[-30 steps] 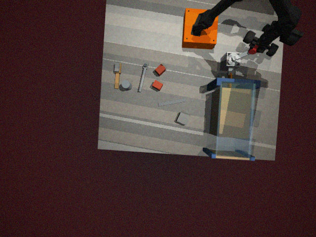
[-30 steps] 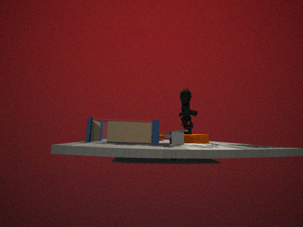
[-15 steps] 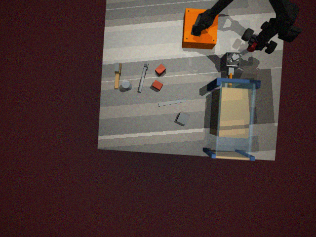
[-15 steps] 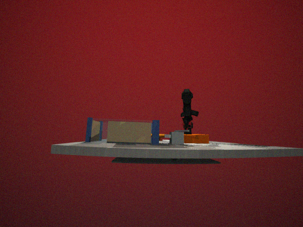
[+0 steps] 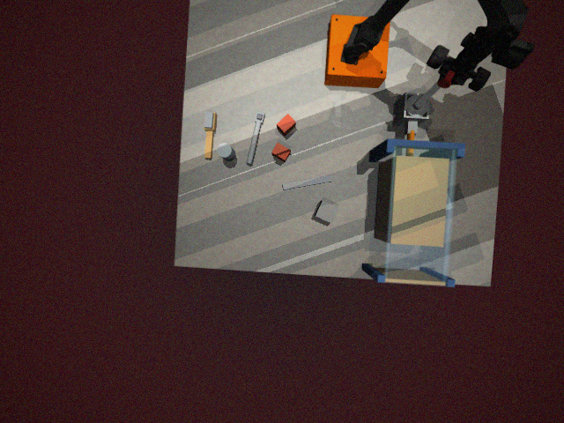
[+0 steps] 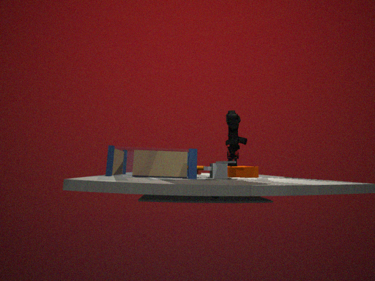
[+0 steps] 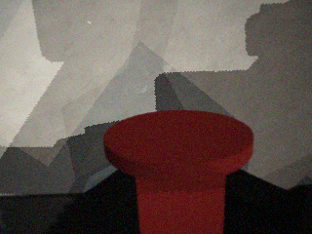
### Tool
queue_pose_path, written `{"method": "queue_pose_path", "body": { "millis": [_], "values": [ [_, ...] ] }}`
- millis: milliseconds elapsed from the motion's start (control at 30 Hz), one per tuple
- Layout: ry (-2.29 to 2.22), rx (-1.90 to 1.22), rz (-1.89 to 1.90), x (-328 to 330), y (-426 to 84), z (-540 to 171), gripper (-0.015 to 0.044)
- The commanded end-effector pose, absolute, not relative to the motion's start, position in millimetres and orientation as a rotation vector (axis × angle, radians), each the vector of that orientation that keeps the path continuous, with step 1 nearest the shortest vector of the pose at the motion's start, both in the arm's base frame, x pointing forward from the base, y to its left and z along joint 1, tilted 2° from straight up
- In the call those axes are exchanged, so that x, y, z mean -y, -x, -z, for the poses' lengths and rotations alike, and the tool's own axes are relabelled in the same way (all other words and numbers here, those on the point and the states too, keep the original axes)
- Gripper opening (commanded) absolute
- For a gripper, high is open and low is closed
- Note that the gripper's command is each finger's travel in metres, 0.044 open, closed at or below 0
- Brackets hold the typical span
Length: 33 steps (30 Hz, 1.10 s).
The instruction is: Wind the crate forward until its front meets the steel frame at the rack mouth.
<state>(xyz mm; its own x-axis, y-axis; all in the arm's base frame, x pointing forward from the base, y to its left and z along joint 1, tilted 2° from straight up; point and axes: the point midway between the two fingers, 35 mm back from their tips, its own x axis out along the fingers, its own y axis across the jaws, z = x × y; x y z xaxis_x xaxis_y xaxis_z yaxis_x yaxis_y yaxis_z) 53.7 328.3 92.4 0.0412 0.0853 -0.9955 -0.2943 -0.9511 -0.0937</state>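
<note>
My gripper (image 5: 447, 77) (image 7: 172, 161) is shut on the red knob (image 5: 445, 80) (image 7: 178, 134) of the winch handle. The handle's grey arm (image 5: 429, 94) (image 6: 227, 161) runs from the top of the grey winch (image 5: 405, 112) (image 6: 220, 171) out to the knob, up and right of the winch in the top view. An orange strap piece (image 5: 411, 137) (image 6: 200, 167) links winch and crate. The tan crate (image 5: 419, 196) (image 6: 160, 163) sits flat inside the clear-panelled cubby, its front very near the blue frame (image 5: 459, 150) (image 6: 193, 163) at the mouth; contact cannot be told.
The orange block (image 5: 341, 40) (image 6: 245, 171) stands left of the gripper. Left on the bench (image 5: 209, 236) lie a tan-handled tool (image 5: 208, 144), a grey cylinder (image 5: 226, 151), a long grey tool (image 5: 254, 143), two red blocks (image 5: 285, 123) (image 5: 280, 152), a thin strip (image 5: 306, 183) and a grey block (image 5: 326, 211).
</note>
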Motion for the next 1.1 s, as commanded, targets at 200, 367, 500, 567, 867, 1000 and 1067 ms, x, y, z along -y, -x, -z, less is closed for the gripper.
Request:
{"method": "queue_pose_path", "body": {
  "millis": [200,367,500,567,867,1000,1067],
  "values": [
    [2.052,-0.245,-2.021,-306.3,-41.8,-89.3,0.0000],
    [2.053,-0.245,-2.022,-299.8,-39.9,-88.8,0.0000],
    [2.053,-0.246,-2.022,-294.7,-38.8,-88.5,0.0000],
    [2.053,-0.246,-2.022,-292.2,-38.3,-88.3,0.0000],
    [2.053,-0.247,-2.022,-280.8,-37.1,-87.5,0.0000],
    [2.053,-0.247,-2.022,-275.6,-37.0,-87.2,0.0000],
    [2.054,-0.248,-2.023,-273.0,-37.0,-87.0,0.0000]
  ]
}}
